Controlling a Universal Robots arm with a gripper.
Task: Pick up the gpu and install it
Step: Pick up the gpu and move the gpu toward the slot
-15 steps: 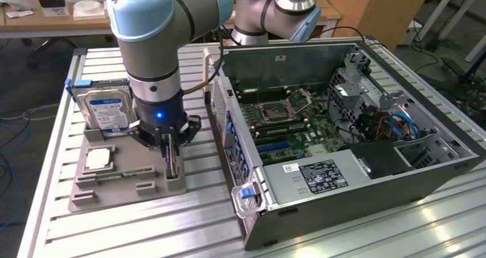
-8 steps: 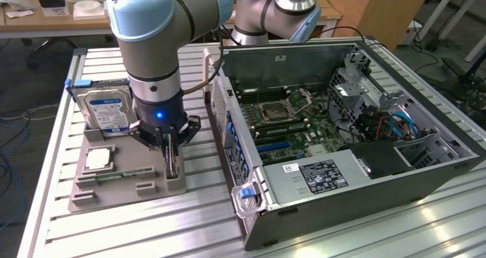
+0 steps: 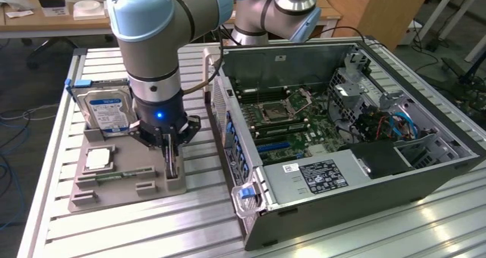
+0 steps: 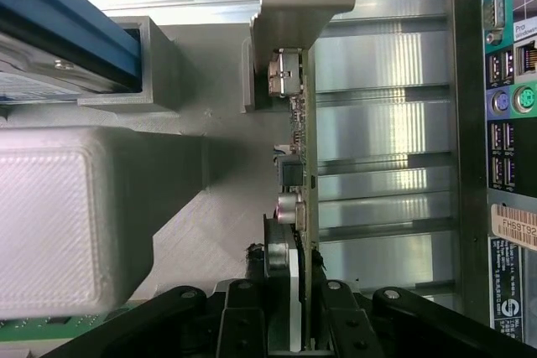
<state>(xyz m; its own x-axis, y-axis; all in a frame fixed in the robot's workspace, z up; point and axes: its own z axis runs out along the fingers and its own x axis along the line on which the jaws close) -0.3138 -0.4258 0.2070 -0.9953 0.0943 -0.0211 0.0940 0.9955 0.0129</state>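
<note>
Closest to you in the exterior view lay the ribbed aluminium desk (image 3: 152, 229). On it, toward that view's left, sat the grey moulded parts tray (image 3: 91, 198). In the tray's near part a small narrow green memory stick (image 3: 114, 176) lay flat, and a square silver processor chip (image 3: 99, 158) lay just behind it.

At the tray's edge on the exterior view's right, the gpu (image 3: 173, 171), a thin flat card, stood upright on edge in its slot. You had the black two-fingered hand (image 3: 171, 152) straight down over it, clenched on the card's upper edge while the card sat in the tray. The wrist view agreed. There the hand (image 4: 299, 299) pinched the gpu (image 4: 305, 148) from both sides, with the green board seen edge-on and its grey metal end bracket (image 4: 289, 6) at the far end.

Behind the hand, a blue-labelled silver hard drive (image 3: 106, 114) stood upright in the tray's back slot. On the exterior view's right, beside the tray, the open dark grey computer case (image 3: 379, 195) lay on its side with its motherboard (image 3: 285, 113) exposed. Its rear ports (image 4: 503, 98) showed in the wrist view.
</note>
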